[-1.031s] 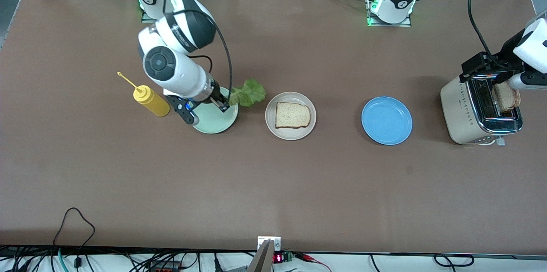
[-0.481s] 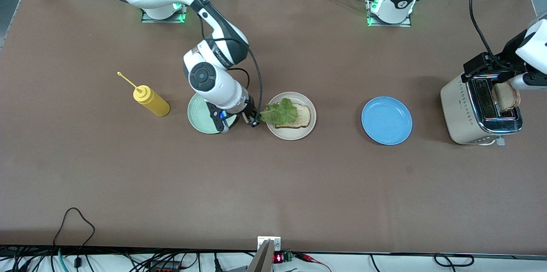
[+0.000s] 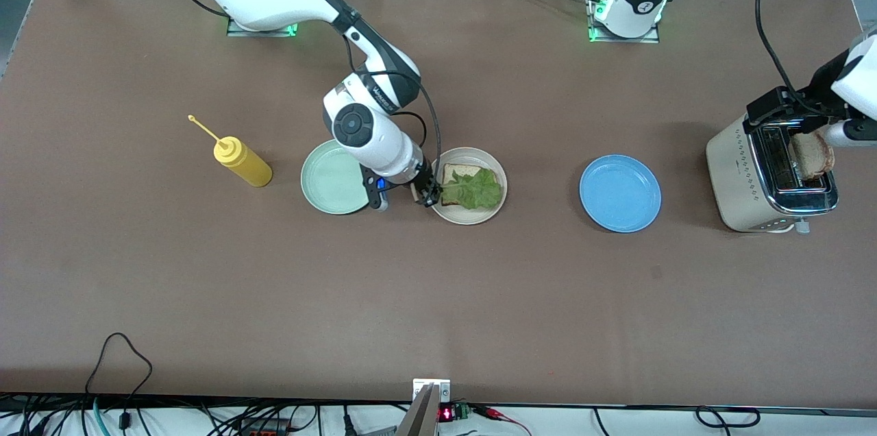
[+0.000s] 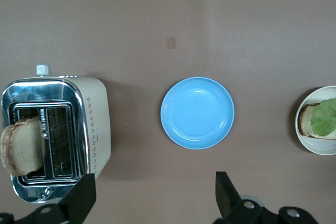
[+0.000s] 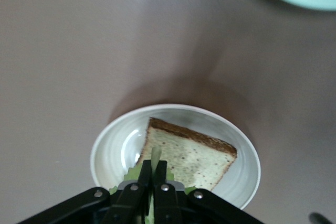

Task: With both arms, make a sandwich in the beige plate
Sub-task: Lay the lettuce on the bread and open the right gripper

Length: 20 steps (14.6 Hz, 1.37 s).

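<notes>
The beige plate [image 3: 497,201] sits mid-table with one bread slice [image 3: 455,171] on it. My right gripper [image 3: 428,194] is shut on the stem of a ruffled green lettuce leaf [image 3: 474,190] that lies over the slice. In the right wrist view the jaws [image 5: 153,169] pinch the pale stem [image 5: 156,155] above the bread [image 5: 191,156] and plate [image 5: 113,145]. My left gripper [image 3: 777,117] hangs open and empty over the toaster [image 3: 736,175]; its fingers [image 4: 79,198] stand wide apart. A second bread slice [image 3: 813,153] stands in the toaster slot [image 4: 21,148].
A blue plate [image 3: 620,192] lies between the beige plate and the toaster, also in the left wrist view [image 4: 197,113]. A mint-green plate [image 3: 332,179] and a yellow squeeze bottle [image 3: 243,160] stand toward the right arm's end.
My right gripper carried the lettuce from over the mint-green plate to over the bread on the beige plate. The left arm has barely moved.
</notes>
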Each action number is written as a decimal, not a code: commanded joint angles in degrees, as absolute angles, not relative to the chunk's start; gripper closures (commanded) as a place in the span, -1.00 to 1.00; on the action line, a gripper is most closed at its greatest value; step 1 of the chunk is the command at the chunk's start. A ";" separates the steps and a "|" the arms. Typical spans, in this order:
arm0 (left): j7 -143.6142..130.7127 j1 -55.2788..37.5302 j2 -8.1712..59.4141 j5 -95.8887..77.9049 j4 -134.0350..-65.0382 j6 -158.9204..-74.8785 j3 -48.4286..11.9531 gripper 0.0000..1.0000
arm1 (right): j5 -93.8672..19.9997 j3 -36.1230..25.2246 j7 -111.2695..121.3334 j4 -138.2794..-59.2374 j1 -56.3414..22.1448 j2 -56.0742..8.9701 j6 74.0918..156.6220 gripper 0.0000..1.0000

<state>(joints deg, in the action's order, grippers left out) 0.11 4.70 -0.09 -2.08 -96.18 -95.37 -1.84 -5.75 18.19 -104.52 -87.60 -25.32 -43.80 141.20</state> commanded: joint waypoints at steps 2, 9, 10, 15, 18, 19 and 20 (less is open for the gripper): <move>0.44 6.42 -0.09 -2.37 -96.59 -95.19 -2.02 -1.00 | -6.07 17.93 -104.95 -86.57 -26.89 -46.23 143.60 0.31; 0.44 6.15 -0.18 -2.29 -96.24 -95.10 -2.72 -1.00 | -5.54 17.75 -101.78 -86.84 -25.49 -43.08 140.56 -1.00; 0.44 6.07 -0.18 -2.29 -96.15 -95.18 -2.81 -1.00 | -5.71 17.75 -100.47 -86.84 -24.71 -41.41 138.36 -1.00; 0.44 5.63 -0.62 -2.20 -96.50 -96.68 -4.12 -1.00 | -6.42 17.75 -86.96 -87.36 -18.38 -30.61 121.76 -1.00; 0.44 5.80 -0.79 -2.20 -96.50 -96.33 -4.83 -1.00 | -6.42 17.75 -74.49 -88.59 -13.47 -25.68 115.68 -1.00; 0.44 5.80 -0.88 -2.20 -96.50 -95.98 -4.92 -1.00 | -6.42 17.75 -68.88 -88.59 -11.62 -24.27 113.23 -1.00; 0.53 5.80 -0.79 -2.20 -96.16 -95.28 -4.92 -1.00 | -6.42 17.67 -63.95 -88.59 -9.69 -23.13 110.94 -1.00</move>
<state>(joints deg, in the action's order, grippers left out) 0.12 5.57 -0.01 -2.08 -96.27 -96.28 -4.77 -5.70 17.25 -72.91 -86.06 -13.24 -26.56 114.01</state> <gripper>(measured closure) 0.000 0.000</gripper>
